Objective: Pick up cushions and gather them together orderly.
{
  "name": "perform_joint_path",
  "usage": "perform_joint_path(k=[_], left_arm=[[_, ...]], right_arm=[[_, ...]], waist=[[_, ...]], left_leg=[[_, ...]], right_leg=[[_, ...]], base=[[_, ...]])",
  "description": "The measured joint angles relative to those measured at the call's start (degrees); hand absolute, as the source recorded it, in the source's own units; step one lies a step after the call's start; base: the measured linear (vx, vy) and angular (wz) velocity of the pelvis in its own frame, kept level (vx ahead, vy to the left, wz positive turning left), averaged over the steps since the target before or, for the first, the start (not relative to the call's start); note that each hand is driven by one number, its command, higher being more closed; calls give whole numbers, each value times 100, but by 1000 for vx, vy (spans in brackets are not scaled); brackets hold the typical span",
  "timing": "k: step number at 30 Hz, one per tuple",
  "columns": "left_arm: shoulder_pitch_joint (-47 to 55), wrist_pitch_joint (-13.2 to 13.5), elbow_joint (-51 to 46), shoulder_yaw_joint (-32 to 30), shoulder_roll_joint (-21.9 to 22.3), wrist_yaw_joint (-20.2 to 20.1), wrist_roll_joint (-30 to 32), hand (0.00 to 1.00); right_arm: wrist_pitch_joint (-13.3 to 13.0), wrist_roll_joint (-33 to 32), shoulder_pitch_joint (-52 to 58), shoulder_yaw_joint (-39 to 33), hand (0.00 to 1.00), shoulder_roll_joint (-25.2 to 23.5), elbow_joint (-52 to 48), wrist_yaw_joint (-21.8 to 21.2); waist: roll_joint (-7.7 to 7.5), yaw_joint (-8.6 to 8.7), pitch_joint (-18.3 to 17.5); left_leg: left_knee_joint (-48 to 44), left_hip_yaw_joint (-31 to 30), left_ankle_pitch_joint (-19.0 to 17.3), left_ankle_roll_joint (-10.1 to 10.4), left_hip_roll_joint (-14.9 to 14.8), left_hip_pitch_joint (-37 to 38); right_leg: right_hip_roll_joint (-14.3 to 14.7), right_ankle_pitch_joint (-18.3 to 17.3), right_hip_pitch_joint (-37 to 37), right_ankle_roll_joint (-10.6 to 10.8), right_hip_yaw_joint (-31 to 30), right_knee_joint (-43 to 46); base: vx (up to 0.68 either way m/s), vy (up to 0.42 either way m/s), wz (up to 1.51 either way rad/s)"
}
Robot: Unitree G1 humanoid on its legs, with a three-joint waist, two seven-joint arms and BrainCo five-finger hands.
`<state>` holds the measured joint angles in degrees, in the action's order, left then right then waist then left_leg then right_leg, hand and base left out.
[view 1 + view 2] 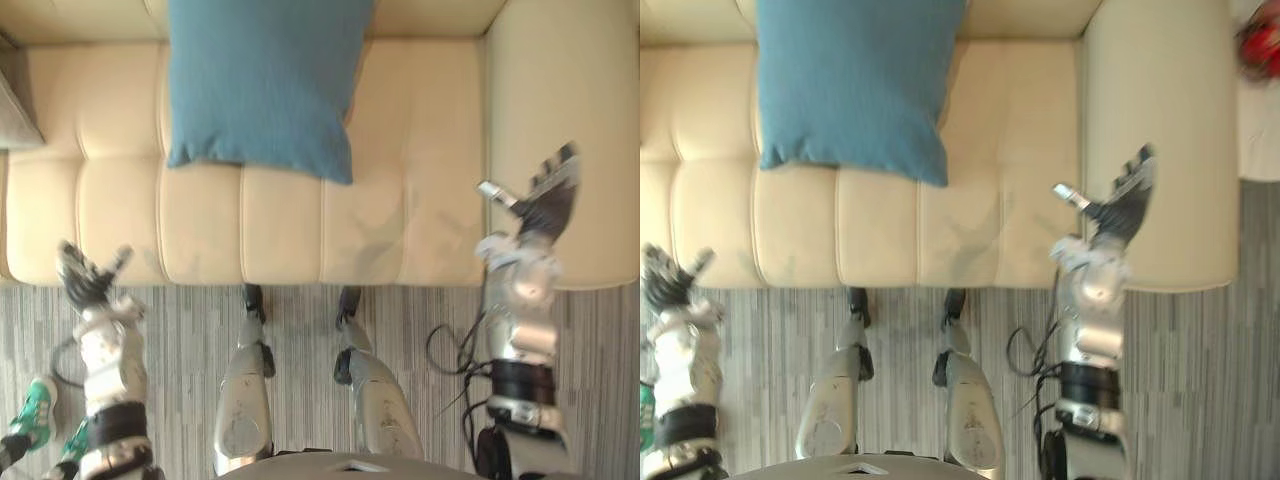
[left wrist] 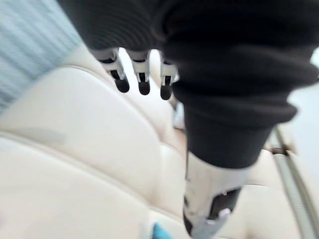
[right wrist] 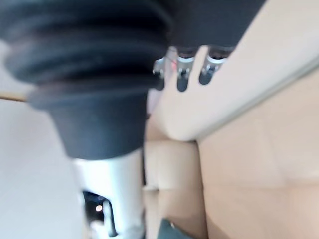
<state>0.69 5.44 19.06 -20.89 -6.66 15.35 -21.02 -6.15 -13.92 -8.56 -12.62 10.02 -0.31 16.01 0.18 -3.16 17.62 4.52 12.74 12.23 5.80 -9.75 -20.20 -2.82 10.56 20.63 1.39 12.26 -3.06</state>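
A blue cushion [image 1: 262, 85] leans upright against the back of a cream sofa [image 1: 400, 200], near the middle of the seat. My left hand [image 1: 88, 278] hovers by the seat's front edge at the left, fingers spread and holding nothing. My right hand [image 1: 543, 208] is raised over the seat's front right corner, beside the sofa's arm [image 1: 560, 120], its fingers straight and empty. In the left wrist view the fingers [image 2: 143, 82] point along the seat, with a small tip of blue cushion [image 2: 25, 50] at the bottom edge. The right wrist view shows straight fingers [image 3: 182, 74] over the sofa arm [image 3: 219, 94].
The sofa's wide right arm bounds the seat on the right. A striped grey carpet [image 1: 300, 330] lies in front of the sofa. A person's green shoes [image 1: 35, 410] stand on the carpet at lower left. A red object [image 1: 1260, 45] lies beyond the sofa's arm.
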Motion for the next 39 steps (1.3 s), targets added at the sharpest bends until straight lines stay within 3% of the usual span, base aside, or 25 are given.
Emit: perform_joint_path(k=[5,7,11,15,21,25,26,27,28,30,32,33,35,38,39], left_arm=[[607,-261,1377,402,744,-533,470,0],[699,-324,2051,404,1013,-585,807,0],[639,-472,2919,114,1120,-608,1325,0],[643,-618,3439,-215,1119,-715,1659,0],[704,-639,3627,-365,1088,-752,1675,0],[608,-641,3636,-79,860,-747,1681,0],[595,-643,3591,-52,849,-743,1683,0],[556,-635,3545,-54,822,-741,1683,0],[506,-635,3519,-43,744,-739,1684,0],[463,-651,3451,-34,610,-740,1681,0],[477,-681,3451,-30,700,-731,1670,0],[462,-677,3422,45,804,-722,1669,0],[403,-673,3378,279,889,-696,1660,0],[494,-651,3320,303,966,-682,1607,0],[506,-653,3322,309,959,-683,1626,0]], right_arm=[[41,313,1199,312,0,-900,1410,-504],[157,520,1572,278,0,-1119,2501,-608],[528,1057,1680,-181,0,-1315,4206,-739],[670,1122,1624,-845,0,-1213,4770,-736],[773,1210,1637,-1067,0,-1129,5105,-797],[764,1229,1626,-1019,0,-1160,5112,-797],[763,1349,1608,-1014,0,-1169,5152,-798],[758,1430,1514,-1029,0,-1155,5180,-801],[754,1423,1473,-1009,0,-1179,5272,-805],[764,1433,1431,-1001,0,-1232,5459,-810],[760,1435,1244,-929,0,-1128,5426,-807],[756,1434,1089,-858,0,-1080,5333,-792],[743,1430,880,-759,0,-1074,5286,-790],[759,1414,864,-556,0,-1219,5299,-786],[767,1412,862,-558,0,-1233,5299,-785]], waist=[[-76,15,-743],[-76,58,-1080],[-50,70,-1493],[-4,50,-1686],[-25,55,-1728],[-167,100,-1636],[-27,35,-1663],[-110,53,-1618],[-253,147,-1593],[-536,70,-1595],[-431,-76,-1629],[-211,-179,-1542],[50,-131,-1292],[253,-147,-1150],[253,-136,-1157]], left_leg=[[0,141,-331,1,57,841],[1,175,-436,-10,98,1186],[3,433,-598,1,109,1719],[37,800,-761,38,109,2252],[36,1113,-858,66,119,2543],[4,995,-897,23,212,2645],[37,831,-879,-18,129,2515],[-62,735,-767,-121,87,2372],[-252,488,-733,-88,134,2212],[-645,279,-782,-47,278,1954],[-748,287,-788,-137,169,1765],[-795,293,-755,-147,101,1574],[-1009,211,-714,-169,-35,1297],[-1016,170,-743,-75,-174,1231],[-883,196,-815,20,-158,1271]], right_leg=[[-78,-256,-758,68,-95,27],[-96,-354,-1091,102,-101,23],[-110,-412,-1510,133,-264,-30],[-101,-446,-1808,150,-562,-72],[-92,-482,-1849,153,-849,86],[-239,-1071,-1462,171,-800,1237],[-255,-1097,-1494,305,-730,1244],[-389,-1626,-1093,157,-604,2495],[-601,-1953,-921,363,-513,3615],[-731,-2041,-893,568,-535,3913],[-472,-1993,-1220,553,-559,2989],[-347,-1983,-1603,424,-541,1987],[-239,-1733,-1650,237,-382,1668],[-95,-1555,-1752,135,-238,1383],[-126,-1522,-1748,90,-220,1345]], base=[[113,-4,-10],[87,4,-1],[75,12,-21],[29,7,-45],[21,8,-28],[-22,19,9],[-18,-38,35],[8,-89,77],[36,-113,89],[14,-145,64],[-55,-98,-5],[-104,-22,-8],[-191,31,19],[-245,21,17],[-176,26,11]])
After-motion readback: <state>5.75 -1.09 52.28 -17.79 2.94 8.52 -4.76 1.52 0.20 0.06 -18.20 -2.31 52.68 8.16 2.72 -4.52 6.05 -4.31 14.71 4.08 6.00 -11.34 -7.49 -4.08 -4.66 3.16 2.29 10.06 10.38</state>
